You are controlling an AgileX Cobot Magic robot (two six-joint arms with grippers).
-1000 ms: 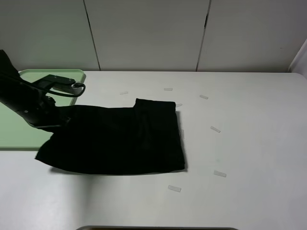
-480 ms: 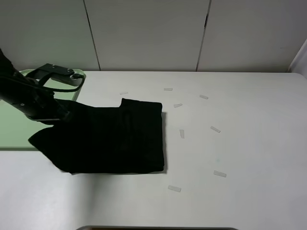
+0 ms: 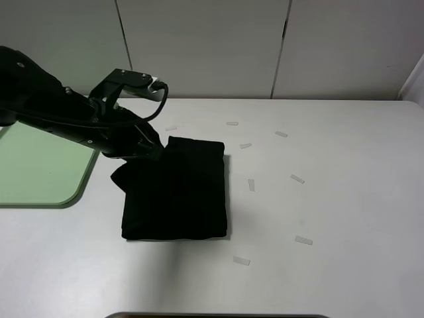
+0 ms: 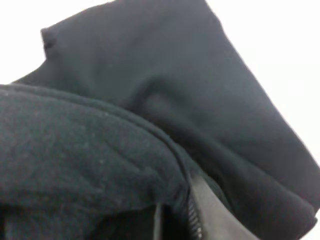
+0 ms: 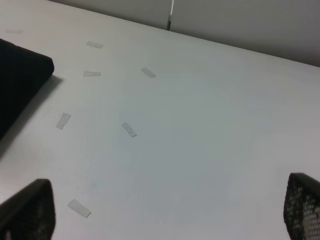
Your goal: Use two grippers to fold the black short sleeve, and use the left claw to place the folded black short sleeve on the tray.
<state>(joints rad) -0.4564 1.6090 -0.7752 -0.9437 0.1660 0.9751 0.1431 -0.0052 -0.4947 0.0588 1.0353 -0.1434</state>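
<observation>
The black short sleeve (image 3: 179,195) lies folded into a narrow rectangle on the white table. Its upper left corner is lifted and bunched. My left claw (image 3: 150,150) is shut on that lifted cloth, and its arm reaches in from the left above the tray's right edge. In the left wrist view, black cloth (image 4: 165,100) fills nearly the whole picture. The pale green tray (image 3: 40,169) sits at the left, apart from the shirt. My right gripper (image 5: 165,220) is open over bare table to the right of the shirt (image 5: 20,80), with nothing between its fingertips (image 5: 27,210). It is out of the exterior view.
Several small white paper scraps (image 3: 297,179) lie scattered on the table to the right of and behind the shirt. A white panelled wall (image 3: 212,46) runs along the table's far edge. A dark edge (image 3: 218,315) shows at the bottom of the exterior view.
My left claw has swung right, away from the tray, carrying the shirt's left part over the rest. The shirt is now narrower and the tray is uncovered.
</observation>
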